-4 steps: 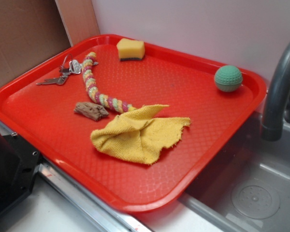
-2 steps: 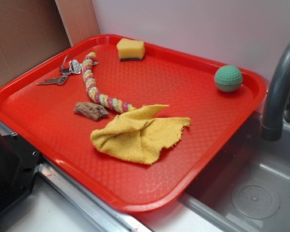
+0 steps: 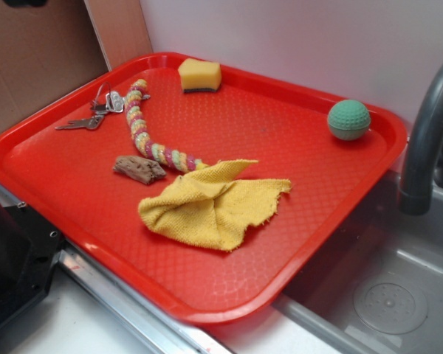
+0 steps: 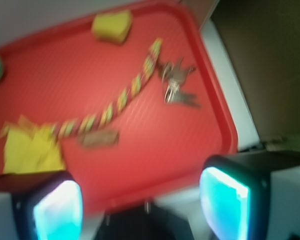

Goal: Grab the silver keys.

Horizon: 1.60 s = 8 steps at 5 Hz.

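Keys (image 3: 96, 112): unmoved beside the rope's (image 3: 144, 125) far end. My jaws (image 4: 140, 195): wide open, empty, newly arriving overhead; approach begun.

- A kitchen-style test bench: a grey faucet (image 3: 426, 140) arches over a steel sink (image 3: 387, 287).
- A red tray (image 3: 295, 243) sits beside it, cardboard (image 3: 37, 59) walling the rear.

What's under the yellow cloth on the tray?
One end of the multicoloured braided rope disappears under the crumpled yellow cloth; beneath is the red plastic tray. Anything else under its folds is hidden.
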{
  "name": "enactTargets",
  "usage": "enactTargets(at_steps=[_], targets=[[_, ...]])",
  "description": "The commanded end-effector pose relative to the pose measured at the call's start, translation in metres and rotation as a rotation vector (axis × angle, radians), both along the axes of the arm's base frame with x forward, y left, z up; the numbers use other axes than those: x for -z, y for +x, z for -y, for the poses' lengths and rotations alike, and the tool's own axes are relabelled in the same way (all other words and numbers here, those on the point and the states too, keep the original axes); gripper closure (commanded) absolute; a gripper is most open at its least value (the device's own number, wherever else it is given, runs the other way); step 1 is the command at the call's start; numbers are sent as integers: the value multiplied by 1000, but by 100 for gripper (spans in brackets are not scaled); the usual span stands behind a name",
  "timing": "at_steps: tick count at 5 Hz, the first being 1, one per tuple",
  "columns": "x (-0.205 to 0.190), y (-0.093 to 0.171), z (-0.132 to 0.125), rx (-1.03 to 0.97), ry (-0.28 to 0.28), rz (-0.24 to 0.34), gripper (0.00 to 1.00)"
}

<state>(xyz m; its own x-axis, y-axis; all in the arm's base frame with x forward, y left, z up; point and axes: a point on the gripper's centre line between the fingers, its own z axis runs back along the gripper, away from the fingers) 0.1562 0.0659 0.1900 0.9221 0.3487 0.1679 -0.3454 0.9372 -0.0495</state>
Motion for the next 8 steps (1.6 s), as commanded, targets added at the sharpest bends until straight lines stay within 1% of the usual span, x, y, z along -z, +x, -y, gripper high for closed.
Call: enactTargets(at_steps=[1, 2, 6, 7, 8], targets=[[51, 36, -35, -94, 118, 58, 0], [69, 45, -41, -61, 132, 56, 0], [69, 45, -41, -61, 132, 56, 0], [97, 56, -40, -56, 120, 37, 0], [119, 62, -35, -41, 127, 5, 0]])
